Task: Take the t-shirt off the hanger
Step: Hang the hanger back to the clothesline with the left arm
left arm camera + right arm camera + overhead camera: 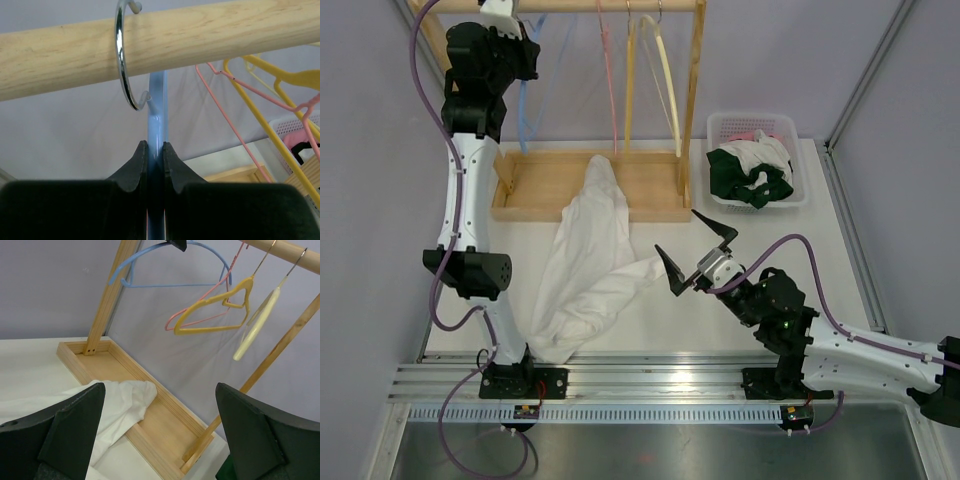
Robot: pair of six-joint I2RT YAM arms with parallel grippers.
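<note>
- T-shirt (588, 262): white, off the hanger, sprawled on the tabletop (650, 325) from the rack base (650, 185) toward 7 o'clock.
- It looks soft, light and limp; you should pinch a bunched fold.
- Your left tool (154, 149) clamps the blue hanger (156, 100). Your right tool (696, 250), at the shirt's 3 o'clock, gapes wide.

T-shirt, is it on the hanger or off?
Off. The white t-shirt lies on the table and rack base; the blue hanger hangs bare.
</note>
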